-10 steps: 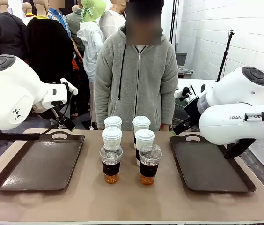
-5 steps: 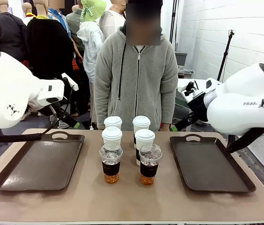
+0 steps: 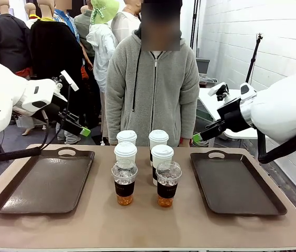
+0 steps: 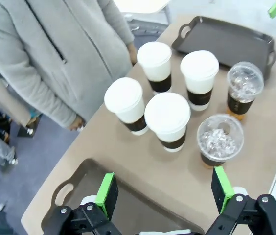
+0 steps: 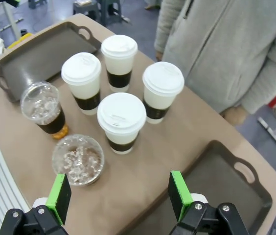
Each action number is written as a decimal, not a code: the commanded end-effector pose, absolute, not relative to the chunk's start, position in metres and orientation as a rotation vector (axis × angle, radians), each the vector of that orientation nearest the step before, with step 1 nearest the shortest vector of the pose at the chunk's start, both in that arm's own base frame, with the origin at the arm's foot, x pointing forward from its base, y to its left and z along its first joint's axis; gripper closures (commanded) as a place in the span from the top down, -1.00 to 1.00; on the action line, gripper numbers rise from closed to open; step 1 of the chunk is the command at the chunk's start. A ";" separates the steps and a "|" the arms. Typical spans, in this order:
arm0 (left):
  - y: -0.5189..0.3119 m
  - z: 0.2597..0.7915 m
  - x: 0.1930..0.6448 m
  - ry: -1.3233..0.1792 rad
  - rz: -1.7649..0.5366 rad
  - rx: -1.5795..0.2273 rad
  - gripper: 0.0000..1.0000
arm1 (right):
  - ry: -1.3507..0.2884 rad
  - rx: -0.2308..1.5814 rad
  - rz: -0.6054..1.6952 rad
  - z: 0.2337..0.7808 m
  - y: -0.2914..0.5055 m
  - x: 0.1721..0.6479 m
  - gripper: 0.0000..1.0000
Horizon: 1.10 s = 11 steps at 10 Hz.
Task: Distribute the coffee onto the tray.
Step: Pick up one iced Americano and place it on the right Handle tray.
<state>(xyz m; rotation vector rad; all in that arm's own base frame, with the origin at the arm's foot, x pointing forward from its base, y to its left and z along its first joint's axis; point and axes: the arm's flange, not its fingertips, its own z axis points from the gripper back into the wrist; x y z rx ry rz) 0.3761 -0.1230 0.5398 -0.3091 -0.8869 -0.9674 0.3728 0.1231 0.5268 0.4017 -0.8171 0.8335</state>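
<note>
Standing mid-table (image 3: 148, 226), between the trays, were all six coffees. Nearest: two clear dome-lidded cups (image 3: 124, 182) side by side, amber liquid, black sleeves. Just behind: four white lidded cups (image 3: 162, 157) in a tight square, also black-sleeved. Flanking the group lay the left tray (image 3: 43, 184) and the right tray (image 3: 234, 184). Above the left one's far end hung the left gripper (image 4: 164, 188), jaws wide apart. The right gripper (image 5: 119, 191) hovered over the other's far end, likewise spread wide. At the far edge stood a person (image 3: 153, 89) in a grey hoodie.
</note>
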 end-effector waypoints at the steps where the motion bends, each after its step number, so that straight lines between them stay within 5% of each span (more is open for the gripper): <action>1: -0.116 0.530 0.384 -0.894 -1.013 -0.407 1.00 | -0.820 0.463 0.881 0.515 0.118 0.381 1.00; 11: -0.120 0.537 0.377 -0.895 -0.989 -0.372 1.00 | -0.816 0.436 0.857 0.523 0.120 0.374 1.00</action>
